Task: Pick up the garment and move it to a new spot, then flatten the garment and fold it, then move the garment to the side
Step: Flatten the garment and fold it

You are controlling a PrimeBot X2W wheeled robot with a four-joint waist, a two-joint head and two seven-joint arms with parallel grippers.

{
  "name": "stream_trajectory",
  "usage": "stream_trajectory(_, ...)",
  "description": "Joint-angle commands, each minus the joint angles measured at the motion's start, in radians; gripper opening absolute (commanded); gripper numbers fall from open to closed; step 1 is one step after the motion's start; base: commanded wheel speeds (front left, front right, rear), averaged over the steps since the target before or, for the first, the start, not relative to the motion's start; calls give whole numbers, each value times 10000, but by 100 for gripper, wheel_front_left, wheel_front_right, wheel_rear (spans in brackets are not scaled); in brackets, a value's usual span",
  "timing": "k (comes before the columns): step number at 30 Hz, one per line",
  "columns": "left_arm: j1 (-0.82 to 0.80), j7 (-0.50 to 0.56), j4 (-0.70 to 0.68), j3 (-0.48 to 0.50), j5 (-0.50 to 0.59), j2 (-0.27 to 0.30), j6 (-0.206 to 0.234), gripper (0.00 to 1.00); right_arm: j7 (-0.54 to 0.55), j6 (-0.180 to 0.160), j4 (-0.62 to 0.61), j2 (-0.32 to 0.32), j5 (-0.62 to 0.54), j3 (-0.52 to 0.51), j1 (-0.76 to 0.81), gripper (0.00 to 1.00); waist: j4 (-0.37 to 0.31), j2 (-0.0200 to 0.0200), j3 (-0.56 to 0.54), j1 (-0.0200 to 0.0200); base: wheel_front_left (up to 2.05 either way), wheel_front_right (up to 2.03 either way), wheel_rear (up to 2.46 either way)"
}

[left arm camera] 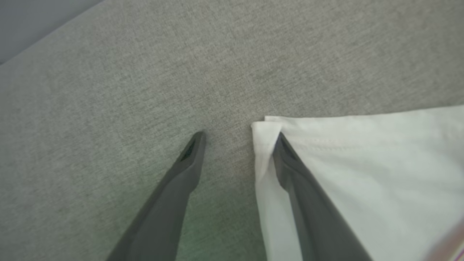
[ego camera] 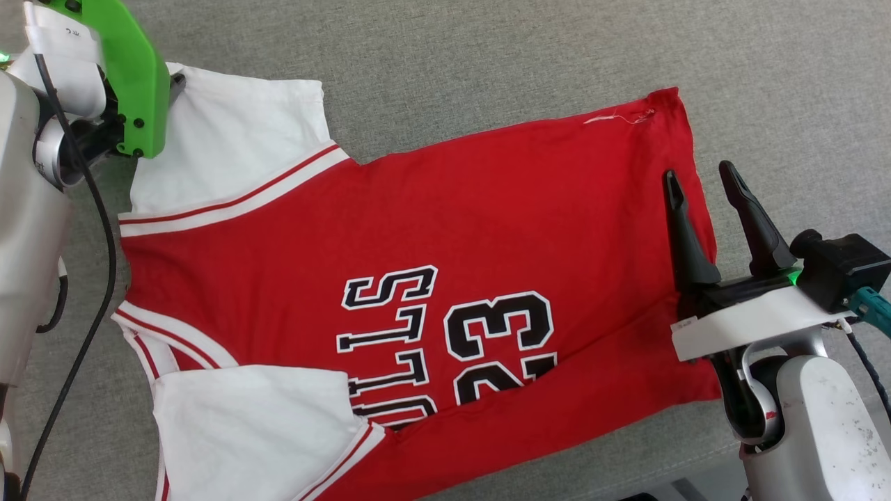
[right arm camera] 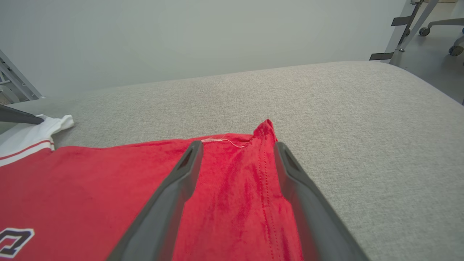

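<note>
— What's on the bench?
— One soft red jersey (ego camera: 418,223) with two white sleeves (ego camera: 237,139), spread mid-frame on a grey woven pad (ego camera: 487,62).
— And the arms?
— Two. The left gripper (left arm camera: 239,134) angles down at a sleeve corner, fingers apart, one on the cloth. The right gripper (ego camera: 698,170) lies along the hem (ego camera: 686,132), fingers spread, holding nothing.

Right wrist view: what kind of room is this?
Probably a lab or workshop: a bare grey wall, a metal stand and a wheeled chair base behind the padded grey table.

Grey fabric surface (right arm camera: 362,119) w/ pale wall (right arm camera: 181,36) behind.
</note>
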Motion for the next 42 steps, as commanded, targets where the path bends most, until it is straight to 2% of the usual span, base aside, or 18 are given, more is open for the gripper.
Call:
stream_trajectory(1, 323, 146, 306, -270, -151, -50, -24, 0, -95, -7, 49, 19, 76, 20, -171, 100, 0, 110, -14, -1, 0, 0, 0)
stream_trajectory(3, 439, 134, 355, -328, -362, -96, -24, 0, -95, -7, 87, 12, 65, 2, -157, 100, 34, 110, -64, -1, 0, 0, 0)
stream_trajectory(9, 713, -875, 502, 25, -713, -247, -16, 0, 123, -7, 93, -117, -17, -125, -131, 100, 246, 110, -465, -1, 0, 0, 0)
stream_trajectory(16, 1103, -1926, 16, 310, -1099, -469, -19, 0, 1057, -7, -140, -791, -110, -236, 100, 100, 832, 110, -1205, -1, 0, 0, 0)
stream_trajectory(20, 1491, -2328, -814, 282, -1199, -436, -20, 0, 2214, -7, -348, -1401, -37, -345, 89, 100, 1175, 110, -1565, -1, 0, 0, 0)
stream_trajectory(25, 2314, -2602, -2493, 318, -1473, -216, -6, 0, 4393, -7, -544, -2231, 190, -408, -222, 100, 1612, 110, -1804, -1, 0, 0, 0)
stream_trajectory(33, 3515, -2616, -5430, 310, -1521, 119, 497, 0, 7632, -7, -342, -3339, 874, -726, -1195, 100, 2322, 110, -1507, -1, 0, 0, 0)
stream_trajectory(36, 3835, -2495, -6201, 279, -1598, 166, 681, 0, 8346, -7, -31, -3596, 886, -663, -1738, 100, 2517, 110, -1305, -1, 0, 0, 0)
stream_trajectory(42, 4107, -2461, -7344, 239, -1512, 181, 1010, 0, 9062, -7, 1025, -3788, 697, -527, -2723, 100, 2857, 110, -909, -1, 0, 0, 0)
